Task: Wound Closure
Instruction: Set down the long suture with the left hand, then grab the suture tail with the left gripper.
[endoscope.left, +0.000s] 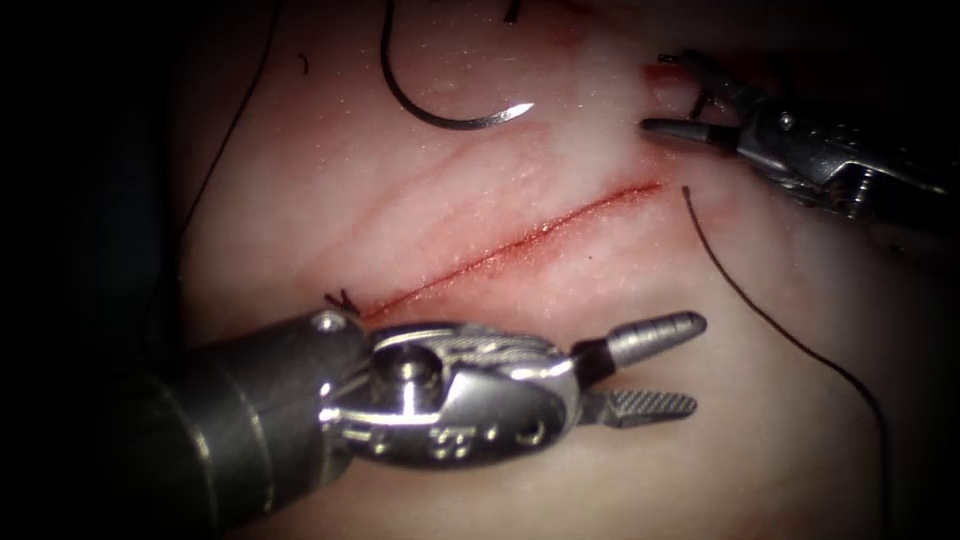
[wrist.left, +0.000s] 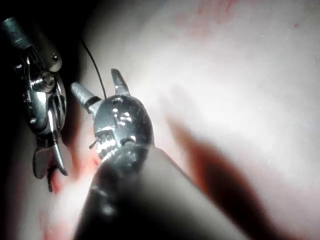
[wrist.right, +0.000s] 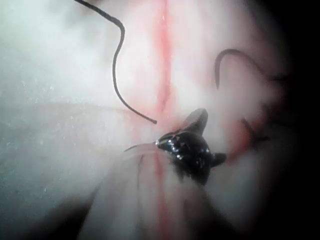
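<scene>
The cut (endoscope.left: 510, 245) runs slantwise across the tissue (endoscope.left: 420, 190), lined with red fluid. The curved needle (endoscope.left: 450, 118) lies free on the tissue left of the cut's upper part, its point (endoscope.left: 525, 108) toward the cut, in neither tool; it is also the needle (wrist.right: 227, 55) in the right wrist view. My left tool (endoscope.left: 650, 368) hovers right of the cut's lower part, jaws open and empty, as in its wrist view (wrist.left: 100, 87). My right tool (endoscope.left: 682, 100) sits at the cut's upper end, jaws open, holding nothing, by a short knot stub (endoscope.left: 703, 102).
A tied knot (endoscope.left: 343, 300) with short ends sits at the cut's lower end. A loose thread (endoscope.left: 770, 310) lies right of the cut, its free end (endoscope.left: 687, 190) near the right tool. More thread (endoscope.left: 232, 125) trails down the tissue's left edge.
</scene>
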